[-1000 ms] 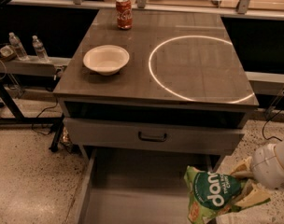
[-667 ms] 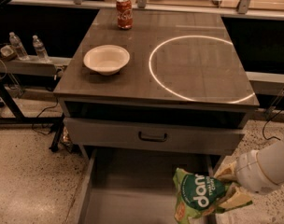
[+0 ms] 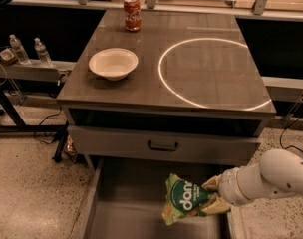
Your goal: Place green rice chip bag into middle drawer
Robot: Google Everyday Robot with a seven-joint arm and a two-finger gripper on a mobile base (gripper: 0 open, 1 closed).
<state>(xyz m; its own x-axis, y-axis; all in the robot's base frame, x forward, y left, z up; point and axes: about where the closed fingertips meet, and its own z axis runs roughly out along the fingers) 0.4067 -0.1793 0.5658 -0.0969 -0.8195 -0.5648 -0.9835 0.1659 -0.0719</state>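
The green rice chip bag (image 3: 184, 199), light green with a dark green round logo, hangs on its side over the right part of the open middle drawer (image 3: 124, 203), a grey tray with a flat floor. My gripper (image 3: 212, 195) reaches in from the right on a white arm and is shut on the bag's right edge, one pale finger above and one below. The bag sits just above the drawer floor, near its right wall.
A shut grey drawer front with a dark handle (image 3: 162, 146) lies above the open drawer. On the cabinet top stand a white bowl (image 3: 113, 63) and a red soda can (image 3: 132, 14). Water bottles (image 3: 27, 50) stand on a shelf at the left.
My gripper and the bag have moved left and down, further in over the drawer. Bowl and can have not moved.
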